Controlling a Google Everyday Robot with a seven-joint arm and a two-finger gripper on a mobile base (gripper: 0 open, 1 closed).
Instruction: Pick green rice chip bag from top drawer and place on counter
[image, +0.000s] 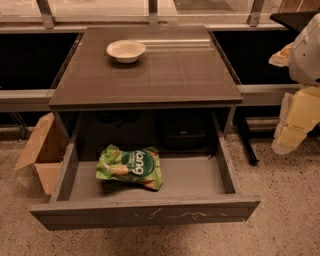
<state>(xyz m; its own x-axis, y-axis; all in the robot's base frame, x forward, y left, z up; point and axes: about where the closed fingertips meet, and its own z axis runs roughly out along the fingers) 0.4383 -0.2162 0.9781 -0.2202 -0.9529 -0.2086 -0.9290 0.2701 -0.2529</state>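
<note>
The green rice chip bag lies flat on the grey bottom of the top drawer, left of the middle, logo up. The drawer is pulled fully out; its front panel has pale scratch marks. The counter is the dark glossy top of the cabinet above the drawer. My gripper hangs at the far right edge of the view, beside the cabinet and above the floor. It is well to the right of the bag and holds nothing that I can see.
A white bowl stands on the counter at the back left. An open cardboard box sits on the speckled floor left of the drawer. A dark table leg stands right of the cabinet. Window rails run along the back.
</note>
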